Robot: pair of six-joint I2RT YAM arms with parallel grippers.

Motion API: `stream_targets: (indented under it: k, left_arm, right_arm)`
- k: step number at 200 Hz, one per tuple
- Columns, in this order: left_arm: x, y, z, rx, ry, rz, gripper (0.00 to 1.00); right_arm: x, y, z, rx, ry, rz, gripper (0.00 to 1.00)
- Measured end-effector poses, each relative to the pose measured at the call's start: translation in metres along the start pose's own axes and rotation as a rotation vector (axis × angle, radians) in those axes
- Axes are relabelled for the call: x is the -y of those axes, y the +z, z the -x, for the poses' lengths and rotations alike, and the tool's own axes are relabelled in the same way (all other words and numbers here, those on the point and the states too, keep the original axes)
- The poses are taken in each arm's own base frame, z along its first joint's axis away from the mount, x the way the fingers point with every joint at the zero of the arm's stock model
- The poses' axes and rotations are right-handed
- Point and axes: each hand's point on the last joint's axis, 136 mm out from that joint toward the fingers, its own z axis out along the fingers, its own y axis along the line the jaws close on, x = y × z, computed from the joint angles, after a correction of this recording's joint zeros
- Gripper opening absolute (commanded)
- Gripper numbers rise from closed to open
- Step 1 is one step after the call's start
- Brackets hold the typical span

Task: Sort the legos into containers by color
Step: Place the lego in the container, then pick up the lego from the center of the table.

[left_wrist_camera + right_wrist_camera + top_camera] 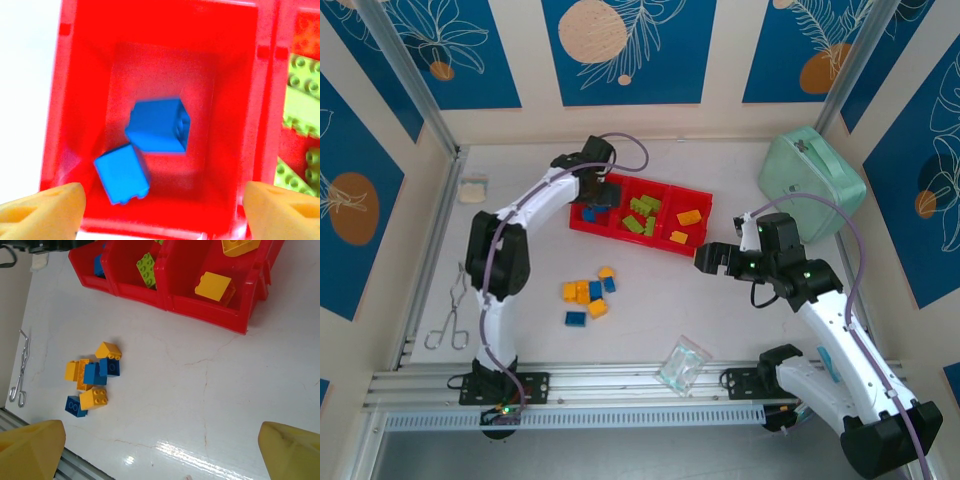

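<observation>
Several yellow and blue bricks (588, 295) lie bunched on the tabletop (660, 315), on the near side of the left hand (603, 192), which hangs wide open and empty over the tray (630, 238), while the right hand (705, 258), likewise open and empty, hovers off to their right.

- Top external: fixed high above the near edge of the bench (650, 330), facing down and forward; distant, takes in the whole surface.
- Left wrist: straight down, very close, into the left end compartment of the red tray (75, 100), two blue bricks (159, 125) inside.
- Right wrist: mid-height, oblique across the bench; shares the tray and the loose bricks (92, 377) with the top view.
</observation>
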Motion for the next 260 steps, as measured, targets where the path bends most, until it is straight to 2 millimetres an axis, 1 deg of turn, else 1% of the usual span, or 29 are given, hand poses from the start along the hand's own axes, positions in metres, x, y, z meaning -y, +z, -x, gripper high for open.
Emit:
stream_targets:
  k: [10, 32, 42, 46, 55, 73, 85, 103, 115, 124, 136, 159, 179, 190, 222, 240, 260]
  left_arm:
    - [-0.003, -0.017, -0.004, 0.022, -0.001, -0.007, 0.95]
    - [-0.010, -0.052, -0.020, 0.069, -0.018, -0.035, 0.95]
    - [-0.011, -0.066, -0.033, 0.083, -0.025, -0.060, 0.95]
    - [-0.012, -0.070, -0.038, 0.087, -0.029, -0.068, 0.94]
    - [-0.010, -0.076, -0.055, 0.083, -0.028, -0.094, 0.93]
    - [-0.005, -0.077, -0.090, 0.044, -0.012, -0.127, 0.93]
    - [0.007, -0.072, -0.117, -0.006, 0.025, -0.156, 0.92]
    - [0.025, -0.064, -0.151, -0.083, 0.087, -0.199, 0.90]
    - [0.035, -0.061, -0.167, -0.121, 0.122, -0.223, 0.88]
    - [0.042, -0.058, -0.175, -0.143, 0.145, -0.238, 0.88]
    - [0.048, -0.053, -0.179, -0.164, 0.168, -0.244, 0.87]
    - [0.054, -0.036, -0.185, -0.218, 0.195, -0.229, 0.84]
    - [0.057, -0.024, -0.181, -0.243, 0.214, -0.213, 0.82]
    - [0.059, -0.019, -0.176, -0.246, 0.228, -0.201, 0.80]
    - [0.064, -0.005, -0.165, -0.264, 0.275, -0.177, 0.67]
    - [0.065, 0.004, -0.167, -0.286, 0.284, -0.169, 0.65]
    - [0.062, 0.007, -0.173, -0.313, 0.285, -0.157, 0.64]
  right_arm:
    - [-0.001, 0.000, 0.000, -0.003, 0.000, 0.005, 0.99]
    - [-0.003, 0.000, -0.002, -0.010, 0.003, 0.017, 0.99]
    - [-0.004, 0.000, -0.002, -0.013, 0.005, 0.022, 0.99]
    - [-0.004, 0.001, -0.002, -0.015, 0.006, 0.023, 0.99]
    - [-0.004, 0.002, -0.003, -0.020, 0.012, 0.024, 0.99]
    - [-0.003, 0.005, -0.004, -0.034, 0.025, 0.021, 0.99]
    - [-0.002, 0.007, -0.005, -0.043, 0.031, 0.021, 0.99]
    - [-0.003, 0.008, -0.005, -0.049, 0.040, 0.024, 0.99]
    - [-0.003, 0.008, -0.006, -0.053, 0.048, 0.027, 0.99]
    - [-0.004, 0.008, -0.006, -0.057, 0.050, 0.030, 0.99]
    - [-0.005, 0.009, -0.007, -0.061, 0.054, 0.033, 0.99]
    - [-0.008, 0.009, -0.009, -0.067, 0.053, 0.038, 0.99]
    - [-0.009, 0.009, -0.010, -0.071, 0.052, 0.040, 0.99]
    - [-0.009, 0.009, -0.011, -0.071, 0.052, 0.041, 0.99]
    - [-0.008, 0.008, -0.010, -0.065, 0.050, 0.032, 0.99]
    - [-0.005, 0.008, -0.011, -0.066, 0.049, 0.020, 0.99]
    - [-0.004, 0.008, -0.012, -0.067, 0.050, 0.013, 0.99]
